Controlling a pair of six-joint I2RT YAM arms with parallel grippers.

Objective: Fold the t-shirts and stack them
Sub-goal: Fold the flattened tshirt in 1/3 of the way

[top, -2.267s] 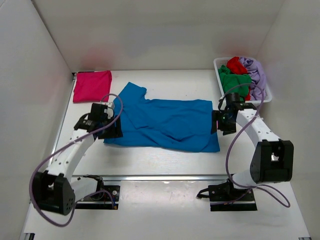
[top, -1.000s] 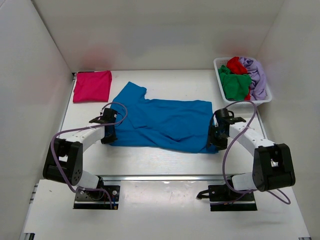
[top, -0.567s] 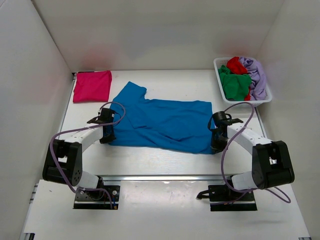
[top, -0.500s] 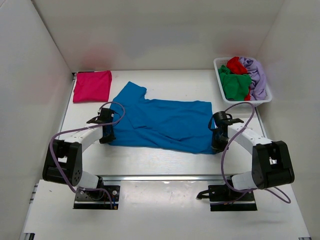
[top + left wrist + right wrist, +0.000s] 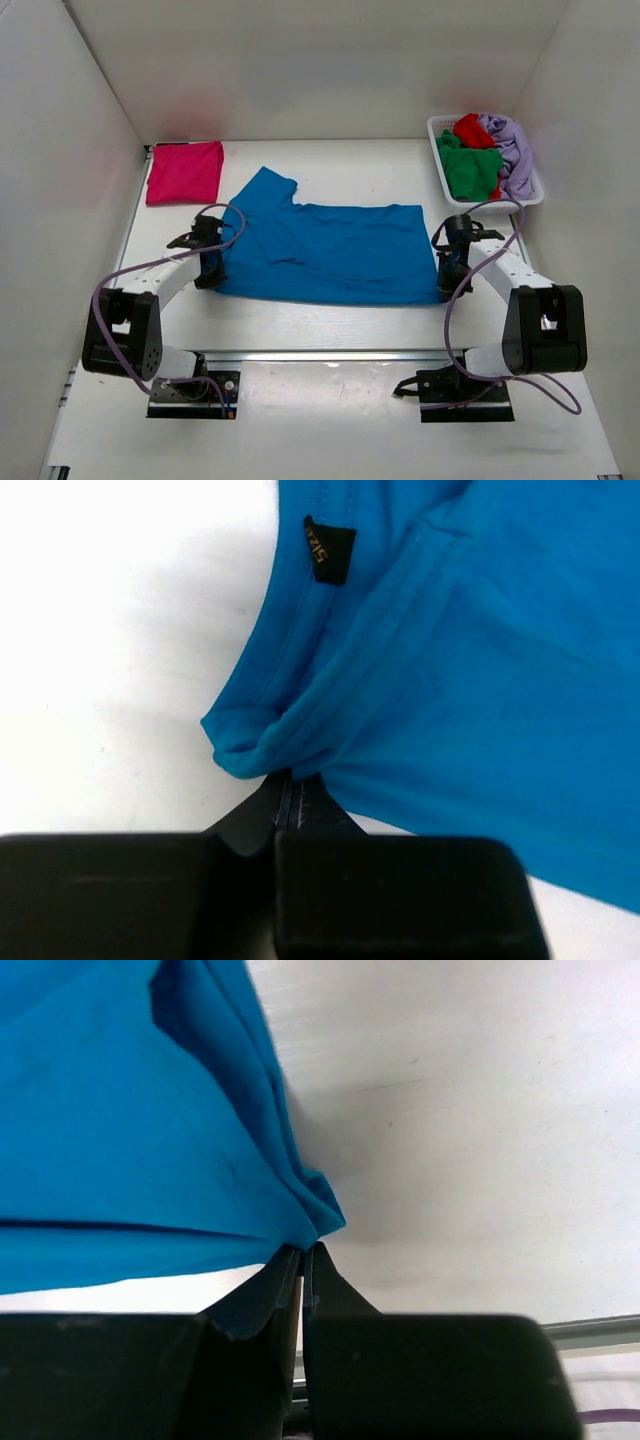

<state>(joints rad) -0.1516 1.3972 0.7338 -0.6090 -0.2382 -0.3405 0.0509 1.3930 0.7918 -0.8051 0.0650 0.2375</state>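
The blue t-shirt [image 5: 320, 250] lies spread flat mid-table [image 5: 330, 320]. The left gripper [image 5: 290, 785] is clenched on its near-left corner, and the right gripper [image 5: 305, 1255] on its near-right corner. A folded pink t-shirt [image 5: 185, 171] lies far left. The basket [image 5: 436, 150] at far right holds more shirts.

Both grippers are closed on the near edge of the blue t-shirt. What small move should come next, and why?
Probably open both grippers, to let go of the near edge. The left gripper and the right gripper are each shut on a near corner of the blue t-shirt, which lies spread out between them; letting go should leave it lying flat.
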